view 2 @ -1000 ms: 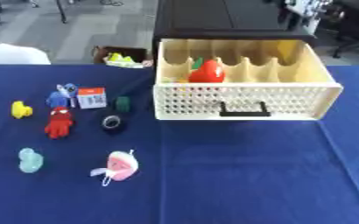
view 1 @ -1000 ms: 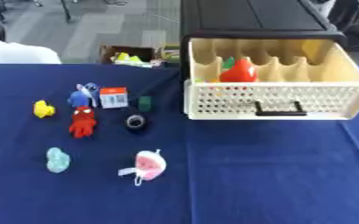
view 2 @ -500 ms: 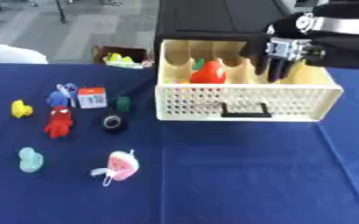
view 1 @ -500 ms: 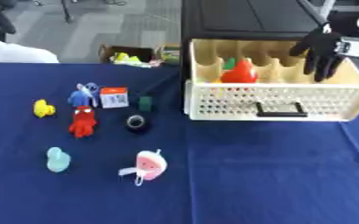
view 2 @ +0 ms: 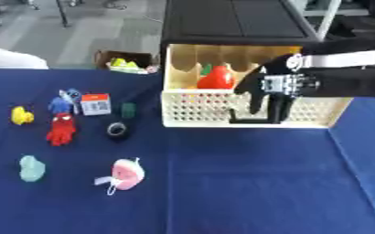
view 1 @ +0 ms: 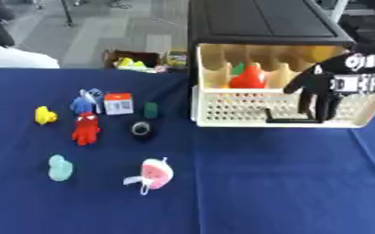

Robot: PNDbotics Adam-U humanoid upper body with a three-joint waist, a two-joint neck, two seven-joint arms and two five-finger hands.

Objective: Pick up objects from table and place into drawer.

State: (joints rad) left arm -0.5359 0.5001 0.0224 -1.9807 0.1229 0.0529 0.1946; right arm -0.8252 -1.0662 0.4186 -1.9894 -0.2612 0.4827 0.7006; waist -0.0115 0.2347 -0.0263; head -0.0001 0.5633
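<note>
An open cream mesh drawer [view 1: 231, 109] sticks out of a black cabinet [view 1: 254, 20] and holds a red object [view 1: 247, 77]. My right hand [view 2: 272, 87] reaches in from the right, open, with its fingers hanging down over the drawer's front by the black handle [view 1: 291, 120]; it holds nothing. On the blue table [view 1: 263, 183] to the left lie a yellow duck [view 1: 43, 115], a blue figure [view 1: 85, 101], a red figure [view 1: 85, 130], an orange-and-white box [view 1: 118, 103], a small green piece [view 1: 151, 109], a black ring [view 1: 141, 129], a teal shape [view 1: 59, 167] and a pink-and-white item [view 1: 155, 172].
Behind the table's far edge a cardboard box [view 1: 135, 60] with yellow-green things stands on the floor. A white-covered piece of furniture shows at the far left edge. Bare blue cloth lies in front of the drawer.
My right hand came in from the right and has moved left and down, from over the drawer's right end to its front by the handle. The toys have not moved.
</note>
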